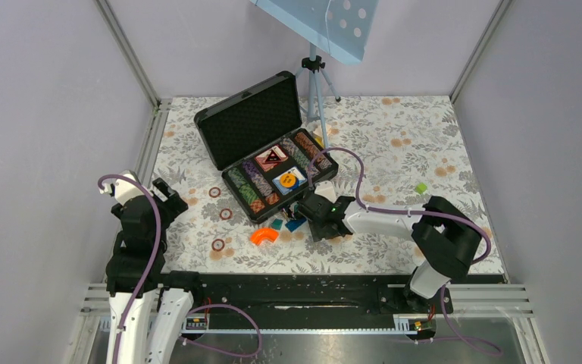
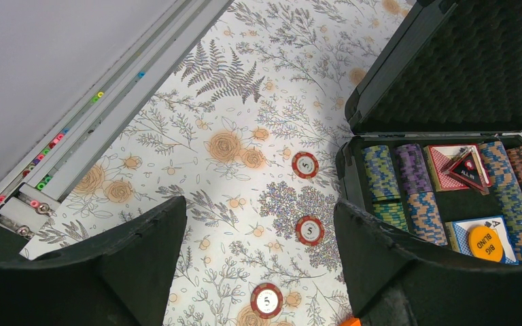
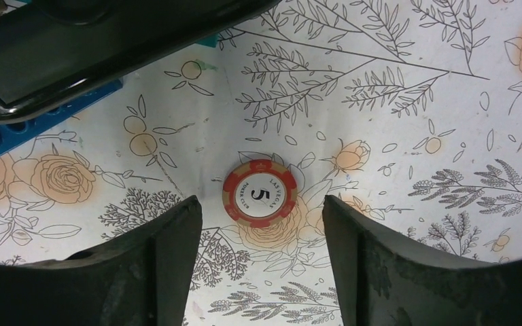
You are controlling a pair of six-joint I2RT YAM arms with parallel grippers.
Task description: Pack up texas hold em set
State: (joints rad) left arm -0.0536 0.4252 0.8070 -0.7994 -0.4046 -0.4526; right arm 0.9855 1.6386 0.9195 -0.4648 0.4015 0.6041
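Note:
The black briefcase (image 1: 251, 121) lies open at the table's middle, with its foam lid up. Its tray holds rows of striped chips (image 1: 251, 188), a red deck (image 1: 270, 158) and a blue deck (image 1: 289, 180). Three loose red "5" chips (image 1: 218, 244) lie left of it and also show in the left wrist view (image 2: 309, 230). My left gripper (image 2: 259, 210) is open and empty to the left of them. My right gripper (image 3: 262, 227) is open, low over the cloth at the case's near corner (image 1: 314, 218). A fourth red "5" chip (image 3: 259, 193) lies just ahead of its fingertips.
An orange curved piece (image 1: 264, 236), a teal block (image 1: 276, 224) and a blue block (image 1: 296, 224) lie in front of the case. A small green bit (image 1: 421, 187) lies to the right. A tripod (image 1: 315, 83) stands behind the case. Metal rails edge the table.

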